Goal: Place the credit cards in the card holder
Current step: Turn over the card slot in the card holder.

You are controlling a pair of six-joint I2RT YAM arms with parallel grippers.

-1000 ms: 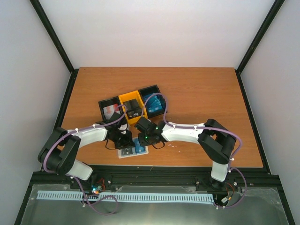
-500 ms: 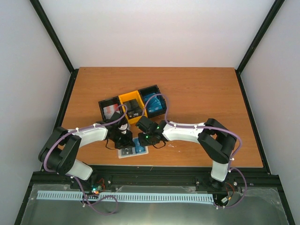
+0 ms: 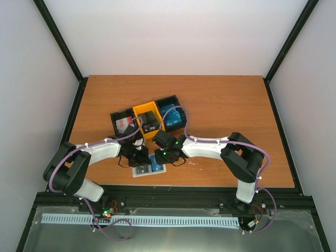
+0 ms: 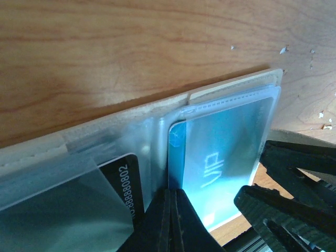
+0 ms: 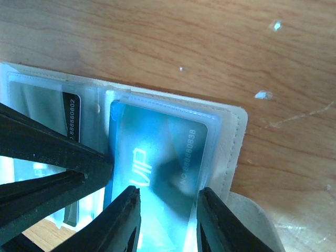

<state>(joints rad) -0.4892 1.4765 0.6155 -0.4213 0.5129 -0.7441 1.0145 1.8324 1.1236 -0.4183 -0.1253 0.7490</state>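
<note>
Moved since 1 s back: R wrist crept a touch left toward the holder; L arm approx. unchanged.

1. L gripper (image 4: 170,195): jaws fully closed, nothing betw. them. Tip sits on the centre fold of the card holder (image 4: 157,107), appar. pinning it flat.
2. card holder: lies open, pockets up, at near edge of table (image 3: 220,105), betw. both wrists. Beige rim, clear pockets.
3. black card (image 4: 119,184): in L pocket. Reads "88880802".
4. blue card (image 5: 157,152): in R pocket under clear film, near end at pocket mouth. Reads "VIP", "NO.88880838". No brand legible.
5. R gripper (image 5: 169,193): jaws part-open over blue card's near end, gripping nothing visible. Contact w/ card can't be told.
6. tray (image 3: 140,111): behind holder, 3 compartments, tray cards (image 3: 124,124) inside: red-white, black, blue.

Step (est.): seating blue card in R pocket, nearly home. Next calls for a short push along the card's length w/ the fold held down, then R lifting clear w/o dragging the card out. More cards wait in tray.
</note>
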